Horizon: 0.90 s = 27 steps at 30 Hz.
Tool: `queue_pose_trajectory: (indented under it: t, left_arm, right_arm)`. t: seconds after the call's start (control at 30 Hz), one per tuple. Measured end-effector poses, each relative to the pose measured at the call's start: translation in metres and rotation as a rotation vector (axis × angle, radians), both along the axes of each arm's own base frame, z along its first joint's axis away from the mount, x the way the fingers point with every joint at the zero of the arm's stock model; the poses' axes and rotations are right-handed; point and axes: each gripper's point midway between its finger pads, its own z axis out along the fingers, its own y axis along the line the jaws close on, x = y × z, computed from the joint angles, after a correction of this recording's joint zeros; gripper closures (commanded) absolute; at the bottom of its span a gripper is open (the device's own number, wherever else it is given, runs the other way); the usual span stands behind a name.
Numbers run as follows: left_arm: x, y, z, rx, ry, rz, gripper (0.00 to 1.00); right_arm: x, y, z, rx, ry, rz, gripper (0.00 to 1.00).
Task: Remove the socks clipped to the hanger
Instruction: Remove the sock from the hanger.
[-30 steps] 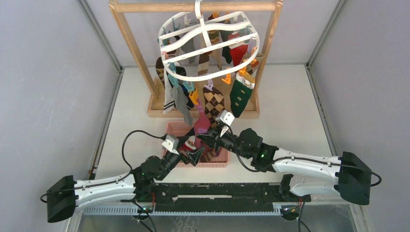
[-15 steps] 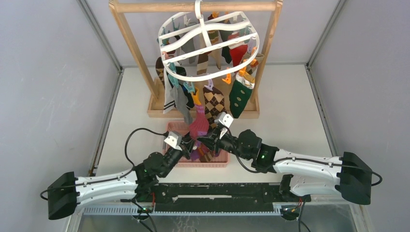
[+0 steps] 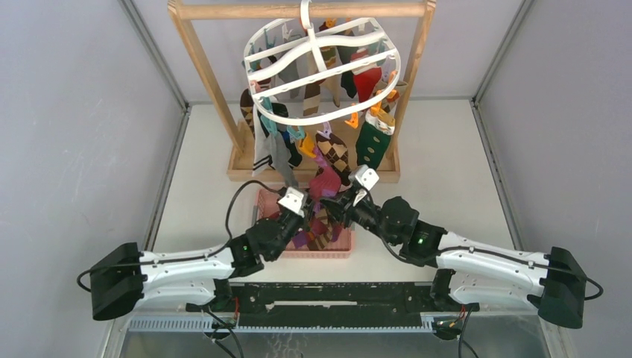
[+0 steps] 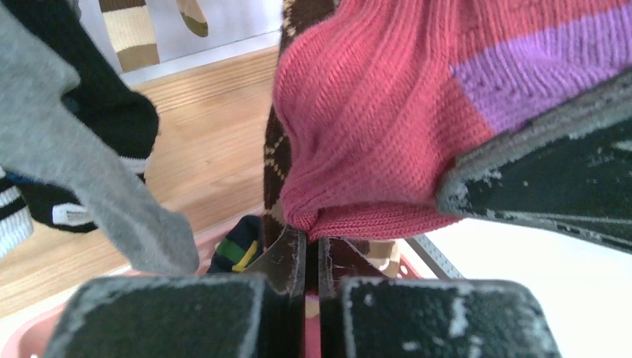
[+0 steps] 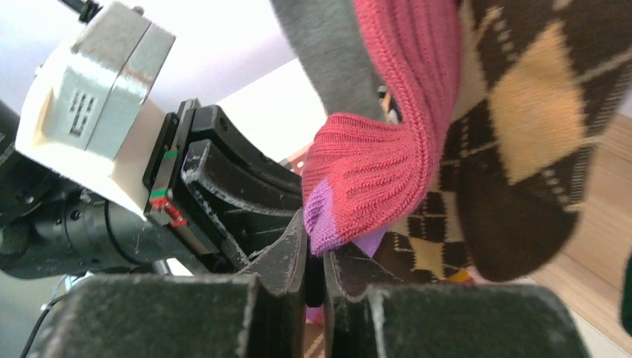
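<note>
The white ring hanger hangs from the wooden frame with several socks clipped under it. A red sock with a purple toe dangles at the front, beside a brown argyle sock. My left gripper is shut, pinching the red sock's lower fold at its fingertips. My right gripper comes in from the right, its jaws a thin slit apart with the purple toe between the tips. The two grippers almost touch.
A pink basket with several loose socks sits under both grippers. The wooden frame stand and its base lie just behind. A grey sock and a black one hang to the left of my left gripper.
My left gripper has risen from the basket and closed on the red sock. Both arms have pushed forward toward the hanger, and the red sock hangs higher and more bunched.
</note>
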Motion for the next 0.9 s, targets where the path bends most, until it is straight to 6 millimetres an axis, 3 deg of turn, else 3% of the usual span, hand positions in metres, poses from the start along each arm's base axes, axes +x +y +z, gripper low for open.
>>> queue_pose_trajectory:
  t: [0.27,0.37,0.43,0.67,0.9]
  left_arm:
    - [0.019,-0.029,0.018,0.041,-0.023,0.017,1.0]
    - [0.031,-0.037,0.026,0.037,-0.031,0.024,1.0]
    - [0.04,-0.036,0.027,0.035,-0.031,0.04,1.0]
    - [0.065,-0.018,0.018,0.039,-0.01,0.11,1.0]
    - [0.068,-0.009,0.007,0.033,0.011,0.133,1.0]
  right_arm:
    - [0.031,-0.039,0.014,0.03,-0.007,-0.135,0.84]
    - [0.039,-0.053,0.018,0.041,-0.008,-0.175,0.76]
    - [0.042,-0.06,0.022,0.05,-0.013,-0.195,0.66]
    - [0.037,-0.067,0.024,0.052,-0.01,-0.197,0.54]
    - [0.015,-0.058,0.032,0.065,-0.024,-0.148,0.49]
